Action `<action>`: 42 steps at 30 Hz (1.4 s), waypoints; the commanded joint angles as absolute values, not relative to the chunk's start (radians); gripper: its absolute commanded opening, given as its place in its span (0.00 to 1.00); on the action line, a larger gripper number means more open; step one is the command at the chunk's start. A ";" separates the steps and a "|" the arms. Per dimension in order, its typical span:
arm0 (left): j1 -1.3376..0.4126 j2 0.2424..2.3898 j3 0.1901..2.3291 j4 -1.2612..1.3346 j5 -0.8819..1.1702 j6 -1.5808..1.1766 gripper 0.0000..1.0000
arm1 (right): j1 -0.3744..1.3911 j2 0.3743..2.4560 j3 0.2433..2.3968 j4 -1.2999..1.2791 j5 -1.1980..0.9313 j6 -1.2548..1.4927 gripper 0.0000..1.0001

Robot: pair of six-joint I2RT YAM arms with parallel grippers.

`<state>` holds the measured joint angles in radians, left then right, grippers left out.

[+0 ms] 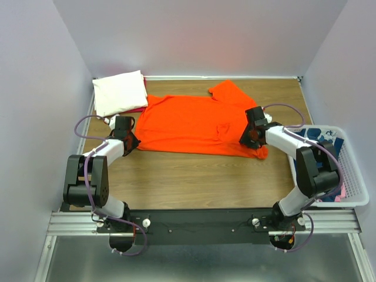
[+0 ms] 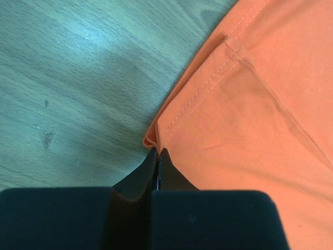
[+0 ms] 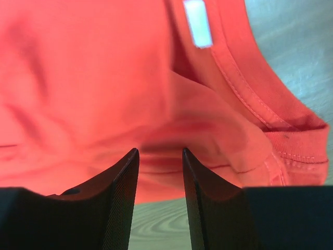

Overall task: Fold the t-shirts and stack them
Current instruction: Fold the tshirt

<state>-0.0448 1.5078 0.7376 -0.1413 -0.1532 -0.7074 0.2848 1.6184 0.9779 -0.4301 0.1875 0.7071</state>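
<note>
Centre of top view: orange t-shirt (image 1: 194,123) partly folded; soft, light, limp. Lower middle, left wrist view: left gripper (image 2: 157,155) closed, pinching hem corner (image 2: 154,136). Bottom, right wrist view: right gripper (image 3: 160,156) parted, gripping nothing; I'd grab the collar (image 3: 250,99) edge.

Orange t-shirt (image 1: 194,123): matt knit cloth with stitched hems; cream-white t-shirt (image 1: 120,92): matt cloth; table (image 1: 194,176): smooth wood-grain top with a faint sheen; basket (image 1: 355,182): white lattice plastic; fingers (image 3: 117,208) of right gripper (image 3: 159,151): black, matt, finely textured inner faces; rail (image 1: 70,223): bare brushed metal.
</note>
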 commanded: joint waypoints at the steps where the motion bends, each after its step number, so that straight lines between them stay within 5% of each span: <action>1: -0.037 1.508 0.703 -0.104 -0.143 -0.735 0.00 | 0.275 1.643 0.894 -0.382 0.187 0.768 0.46; 11: -0.037 1.385 0.583 -0.080 -0.147 -0.767 0.00 | 0.170 1.471 0.664 -0.376 0.149 0.802 0.59; 31: -0.038 1.037 0.350 -0.121 -0.103 -0.845 0.00 | 0.069 1.148 0.523 -0.615 0.072 0.867 0.66; 37: -0.040 0.993 0.388 -0.161 -0.061 -0.854 0.31 | 0.069 1.060 0.644 -0.698 0.063 0.807 0.75; 41: -0.040 0.953 0.471 -0.230 -0.080 -0.828 0.60 | 0.069 1.095 0.725 -0.663 0.006 0.727 0.76; 42: -0.038 0.945 0.485 -0.244 -0.089 -0.821 0.61 | 0.069 1.103 0.744 -0.652 0.006 0.718 0.76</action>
<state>-0.0448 0.9909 0.4164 -0.1864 -0.0826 -0.8425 0.0746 1.0836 0.6758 -0.6487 0.0277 0.7826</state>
